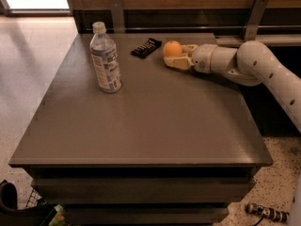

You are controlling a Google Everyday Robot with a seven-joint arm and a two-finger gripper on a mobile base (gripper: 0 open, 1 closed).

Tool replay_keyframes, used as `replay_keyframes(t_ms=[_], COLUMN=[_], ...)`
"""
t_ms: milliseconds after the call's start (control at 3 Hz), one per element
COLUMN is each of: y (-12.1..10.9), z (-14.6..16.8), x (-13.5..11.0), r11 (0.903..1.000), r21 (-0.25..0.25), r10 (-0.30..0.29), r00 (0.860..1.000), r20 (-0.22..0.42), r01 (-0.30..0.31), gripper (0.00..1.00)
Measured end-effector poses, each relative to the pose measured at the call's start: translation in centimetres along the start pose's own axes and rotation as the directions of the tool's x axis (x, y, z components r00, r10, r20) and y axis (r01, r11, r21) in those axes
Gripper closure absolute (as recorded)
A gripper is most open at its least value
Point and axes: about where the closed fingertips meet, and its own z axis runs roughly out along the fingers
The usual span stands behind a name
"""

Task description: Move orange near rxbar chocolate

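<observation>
**Orange fruit in the pincer, parked next to the bar**

Gripper (176, 54) is low over the far edge of the table (155, 121), arm (263, 65) reaching in from the right. Its fingers (178, 61) sit on either side of the orange (172, 47). They are opening, letting go of the fruit, which looks to be at or just off the tabletop.

Rxbar (146, 46) lies flat just left of the orange, close but apart, angled slightly. Gap is small, so "near" looks about met already.

Why low and side-on, as I judge it: a round fruit rolls, so carrying it close to the surface and holding it from both sides keeps it from running off once let go. Stopping short of the bar avoids shoving the wrapper.

Bottle (106, 60) stands upright well to the left, out of the arm's way.

Next call: keep opening gently and back out to the right. Risk is the orange rolling into the bar or toward the back edge.
</observation>
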Motion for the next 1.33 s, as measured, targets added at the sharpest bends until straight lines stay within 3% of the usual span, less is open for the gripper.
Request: replay_keyframes(t_ms=[1000,1333], y=[0.74,0.75], z=[1.08,1.09], x=[-0.02,-0.02], r11=[0.9998,0.9998], r21=[-0.019,-0.019], r10=[0.002,0.002], r00=[1.000,1.000], r20=[0.001,0.001], r01=[-0.002,-0.002], gripper=[0.00,0.00])
